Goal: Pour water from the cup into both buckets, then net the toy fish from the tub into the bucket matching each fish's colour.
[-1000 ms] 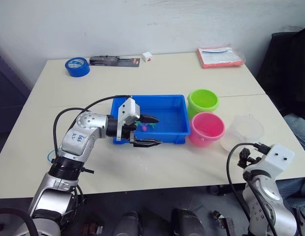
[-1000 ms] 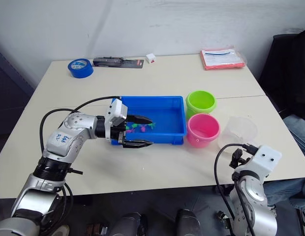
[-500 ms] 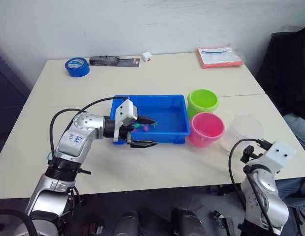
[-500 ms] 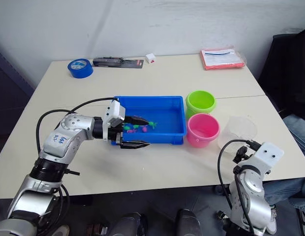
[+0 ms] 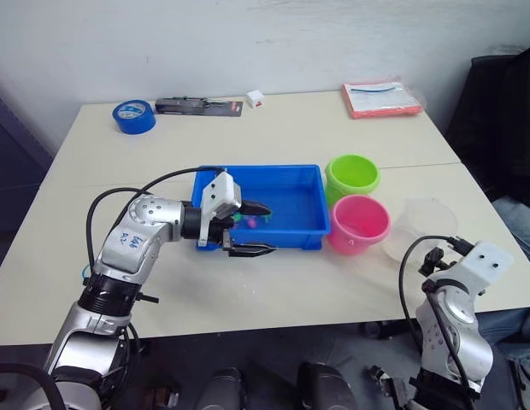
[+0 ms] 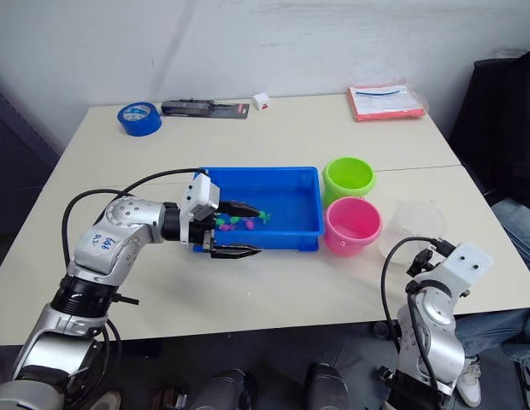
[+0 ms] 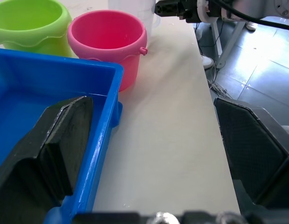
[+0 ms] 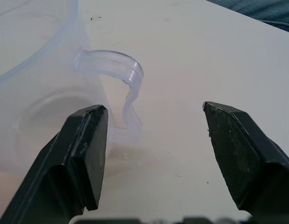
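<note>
Right wrist view: cup [image 8: 42, 93] handle toward pincer [image 8: 156, 154]

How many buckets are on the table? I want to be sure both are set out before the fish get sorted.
2. The green bucket stands beside the blue tub, and the pink bucket sits just in front of it, next to the clear cup.

The tub [image 7: 95, 140] is bright blue plastic, smooth and glossy along its rim. Both buckets, the pink bucket [image 7: 107, 44] and the green bucket [image 7: 30, 23], look like smooth, slightly shiny plastic. The cup [image 8: 46, 93] is clear, colourless plastic with a glassy moulded handle. The table [image 5: 291, 128] has a matt, pale cream top. The gripper fingers [image 8: 86, 149] are matt black with finely textured pads.
</note>
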